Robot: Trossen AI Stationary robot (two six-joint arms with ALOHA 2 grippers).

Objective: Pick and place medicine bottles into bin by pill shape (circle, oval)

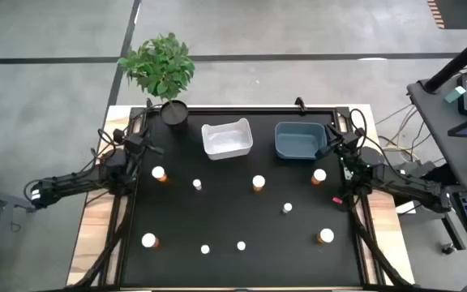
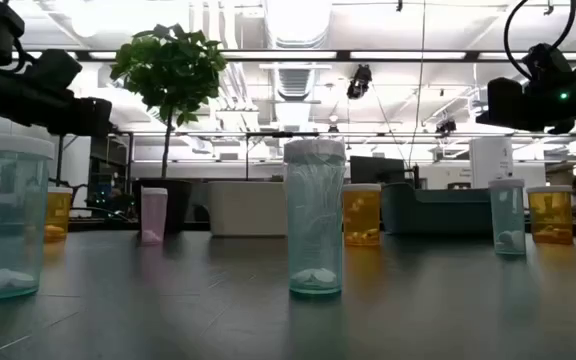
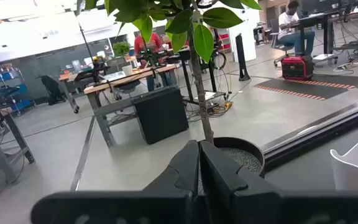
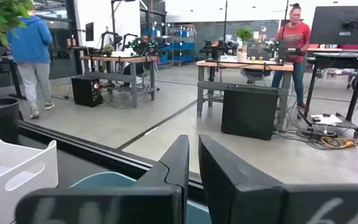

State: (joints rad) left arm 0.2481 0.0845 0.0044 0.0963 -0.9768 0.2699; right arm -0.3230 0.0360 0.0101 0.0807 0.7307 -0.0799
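Several medicine bottles with white caps stand scattered on the black table (image 1: 233,215). The larger amber ones include one at the left (image 1: 159,173), one in the middle (image 1: 258,183) and one at the right (image 1: 319,175). Small whitish ones (image 1: 197,185) (image 1: 287,208) stand between them. In the low view a clear bottle (image 2: 315,218) stands nearest, with an amber one (image 2: 362,214) behind it. The white bin (image 1: 227,138) and the blue bin (image 1: 300,140) sit at the back. My left gripper (image 1: 142,134) (image 3: 199,169) hovers shut at the back left. My right gripper (image 1: 336,139) (image 4: 192,167) hovers shut at the back right. Neither holds anything.
A potted plant (image 1: 163,69) stands in a dark pot (image 1: 174,112) at the back left corner, straight ahead of the left gripper. A small red object (image 1: 338,199) lies near the right edge. Beyond the table are workbenches and people (image 4: 31,46).
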